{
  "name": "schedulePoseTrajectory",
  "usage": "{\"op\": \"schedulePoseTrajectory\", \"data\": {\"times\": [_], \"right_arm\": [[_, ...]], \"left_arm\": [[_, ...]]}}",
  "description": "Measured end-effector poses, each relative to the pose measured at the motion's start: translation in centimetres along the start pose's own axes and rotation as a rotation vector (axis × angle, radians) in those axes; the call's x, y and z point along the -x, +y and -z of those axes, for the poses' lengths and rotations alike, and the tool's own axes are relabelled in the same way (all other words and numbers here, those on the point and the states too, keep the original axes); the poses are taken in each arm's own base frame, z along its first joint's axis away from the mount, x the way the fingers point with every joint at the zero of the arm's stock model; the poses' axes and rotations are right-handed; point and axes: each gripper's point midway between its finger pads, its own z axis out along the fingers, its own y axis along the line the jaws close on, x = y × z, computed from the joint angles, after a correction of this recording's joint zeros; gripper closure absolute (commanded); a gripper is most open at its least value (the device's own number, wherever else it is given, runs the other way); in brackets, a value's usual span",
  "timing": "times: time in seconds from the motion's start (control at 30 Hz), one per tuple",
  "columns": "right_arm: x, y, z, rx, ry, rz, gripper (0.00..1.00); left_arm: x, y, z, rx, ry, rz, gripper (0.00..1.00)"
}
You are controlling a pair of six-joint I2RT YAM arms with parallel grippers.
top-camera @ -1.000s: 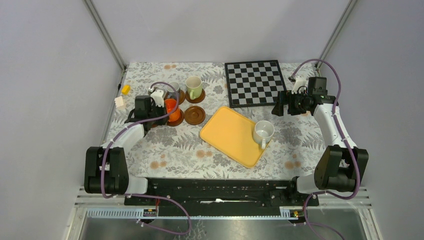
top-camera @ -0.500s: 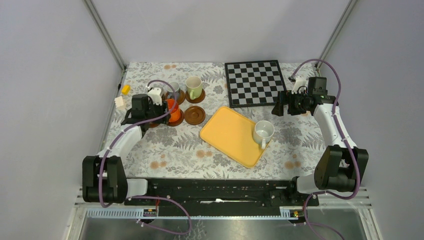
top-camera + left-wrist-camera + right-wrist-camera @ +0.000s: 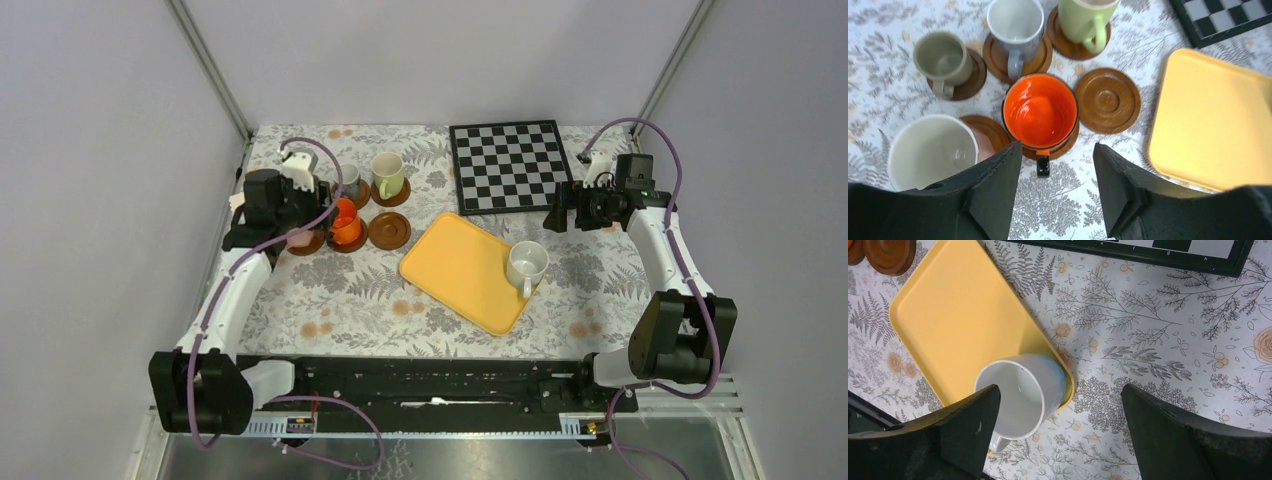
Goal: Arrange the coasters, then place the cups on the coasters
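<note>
Left pincer [image 3: 1057, 147] ajar and empty above orange cup [image 3: 1040, 111] — right pincer [image 3: 1060, 388] wide, empty.

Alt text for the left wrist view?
The open left tool hovers over an orange cup on a coaster. A pinkish cup, grey-brown cup, blue-grey cup and green cup stand on coasters left of and beyond it; one empty coaster lies to its right, beside a yellow tray.

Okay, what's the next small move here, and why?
Probably move the left hand, which is open, right toward the white cup on the yellow tray. That cup looks like the only one not yet placed, and the coaster beside the orange cup is bare.
</note>
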Motion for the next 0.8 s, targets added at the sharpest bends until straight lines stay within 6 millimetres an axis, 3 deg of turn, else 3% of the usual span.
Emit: {"op": "schedulePoseTrajectory", "data": {"times": [0.17,0.33,0.43,0.53,0.8], "right_arm": [[0.0,0.1,0.0,0.004,0.000,-0.001,0.02],[-0.1,0.1,0.0,0.008,0.006,-0.006,0.02],[-0.2,0.0,-0.1,0.002,0.015,-0.014,0.02],[0.1,-0.2,0.2,-0.012,0.015,-0.024,0.02],[1.2,-3.0,1.5,-0.100,-0.016,-0.062,0.02]], "left_arm": [[4.5,-2.1,1.0,-0.059,-0.069,-0.033,0.39],[6.4,-8.2,0.2,-0.201,-0.068,-0.087,0.37],[5.4,-12.6,-0.9,-0.292,-0.020,-0.111,0.37],[3.2,-17.5,-2.0,-0.384,0.051,-0.135,0.37],[-2.6,-27.0,-4.1,-0.491,0.215,-0.131,0.32]]}}
